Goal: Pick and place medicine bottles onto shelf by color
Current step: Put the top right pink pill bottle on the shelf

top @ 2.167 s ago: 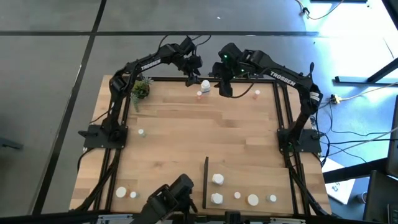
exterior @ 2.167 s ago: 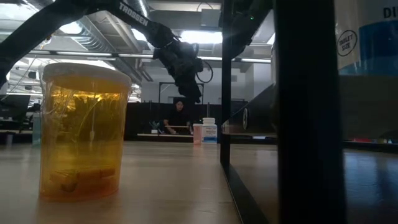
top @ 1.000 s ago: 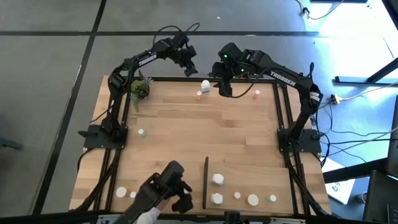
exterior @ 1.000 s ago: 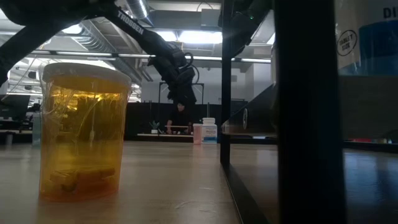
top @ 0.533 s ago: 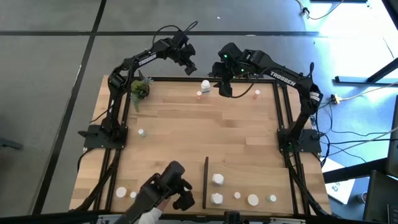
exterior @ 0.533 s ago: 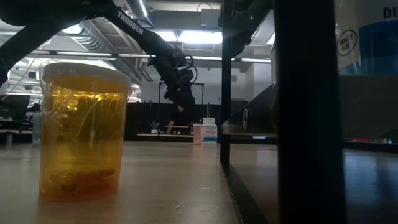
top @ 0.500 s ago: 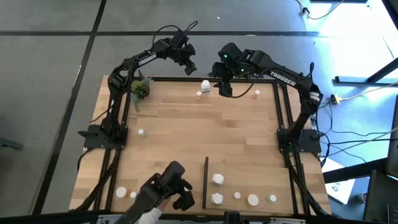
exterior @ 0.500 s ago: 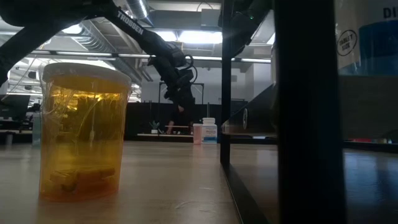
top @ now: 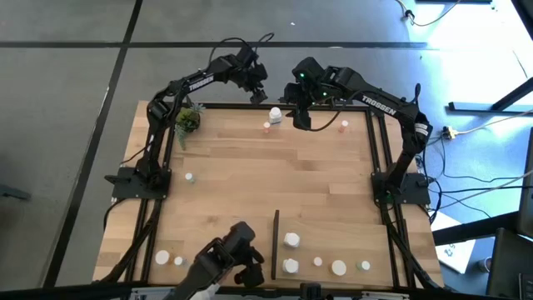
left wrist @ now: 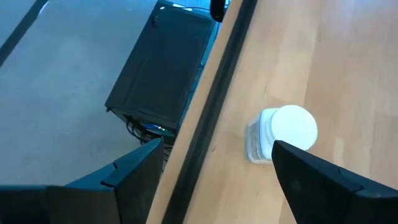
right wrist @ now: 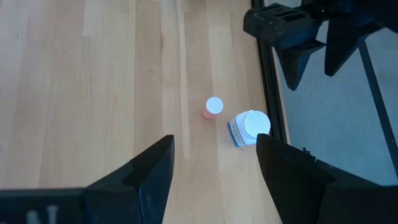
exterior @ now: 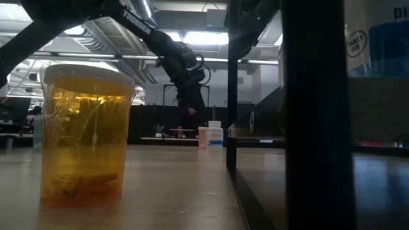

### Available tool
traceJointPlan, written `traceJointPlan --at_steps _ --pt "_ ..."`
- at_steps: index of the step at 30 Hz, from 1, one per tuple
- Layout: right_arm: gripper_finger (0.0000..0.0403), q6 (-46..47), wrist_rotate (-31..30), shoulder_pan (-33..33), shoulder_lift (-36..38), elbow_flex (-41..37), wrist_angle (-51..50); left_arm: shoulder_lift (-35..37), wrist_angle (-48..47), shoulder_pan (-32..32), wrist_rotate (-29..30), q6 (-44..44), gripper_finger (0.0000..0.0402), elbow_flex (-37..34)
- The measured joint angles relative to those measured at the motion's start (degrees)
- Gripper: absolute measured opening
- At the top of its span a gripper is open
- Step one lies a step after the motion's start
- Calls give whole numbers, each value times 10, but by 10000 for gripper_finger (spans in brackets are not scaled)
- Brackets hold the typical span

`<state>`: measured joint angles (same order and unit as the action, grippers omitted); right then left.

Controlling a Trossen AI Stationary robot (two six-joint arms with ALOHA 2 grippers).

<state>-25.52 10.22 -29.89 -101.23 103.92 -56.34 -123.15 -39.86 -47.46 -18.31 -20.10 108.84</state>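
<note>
left gripper [top: 260,90] hangs spread and empty over the table's [top: 250,183] far edge, beside a white-capped, labelled bottle [top: 275,115] standing upright next to a small pink one [top: 266,127]; the right gripper [top: 300,117], also spread and empty, hovers just beyond them. counted from above: one plant [top: 188,119], eleven bottles, five of them on the shelf [top: 333,246].

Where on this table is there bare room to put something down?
The broad middle of the tabletop is bare, between the white bottle at the far edge and the black divider strip. It's crowded right of the strip, where bottles cluster.
</note>
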Motion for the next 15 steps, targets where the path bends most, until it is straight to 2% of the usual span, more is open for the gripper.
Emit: traceJointPlan --at_steps 15 --pt "229 15 0 0 0 0 0 0 9 4 2 -1 292 0"
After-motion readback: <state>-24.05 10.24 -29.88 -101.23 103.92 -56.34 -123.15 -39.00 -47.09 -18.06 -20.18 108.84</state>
